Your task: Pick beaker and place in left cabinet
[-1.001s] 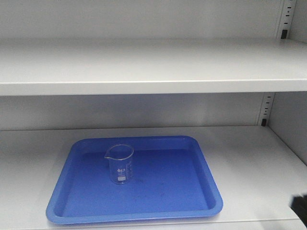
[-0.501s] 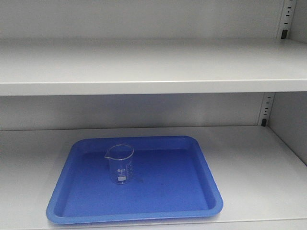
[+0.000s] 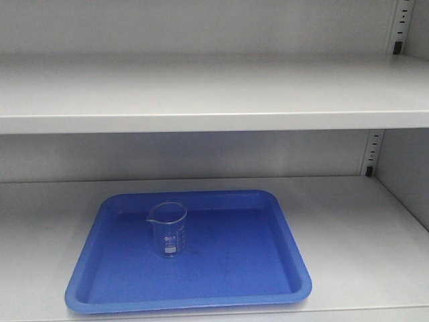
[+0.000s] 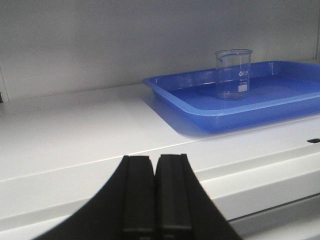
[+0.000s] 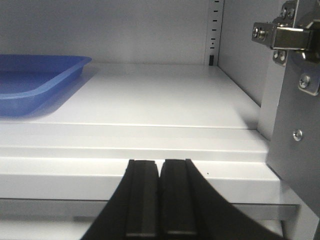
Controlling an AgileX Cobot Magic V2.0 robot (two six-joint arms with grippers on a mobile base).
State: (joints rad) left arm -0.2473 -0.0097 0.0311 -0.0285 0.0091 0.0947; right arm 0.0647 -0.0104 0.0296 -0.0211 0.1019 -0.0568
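Left hand (image 4: 156,200) closed, black fingers pressed together with nothing between them, low in front of the shelf edge of the left cabinet (image 4: 75,135). Ahead of that hand and off to its right, well apart from it: the beaker (image 4: 233,74), upright on a blue tray (image 4: 200,112), spout turned leftward, white printed marks on the glass facing the camera. Tray resting flat on the cabinet's lower shelf, its near corner closer to the left hand than the beaker is.

Right hand (image 5: 160,200) likewise closed on nothing, fingers touching along their length, just outside the front lip of the same shelf. To its left and further in, the right end of the blue tray (image 5: 45,70); beaker out of sight from here. Beyond the right hand, bare grey shelf running back to the slotted rail (image 5: 214,30) at the rear wall. To its right, close by, a metal door hinge (image 5: 290,42) screwed to the cabinet side.

From the front view: beaker (image 3: 169,229) standing in the left half of the tray (image 3: 281,268), an upper shelf (image 3: 214,94) above, slotted rail (image 3: 371,153) at the back right, neither hand in sight
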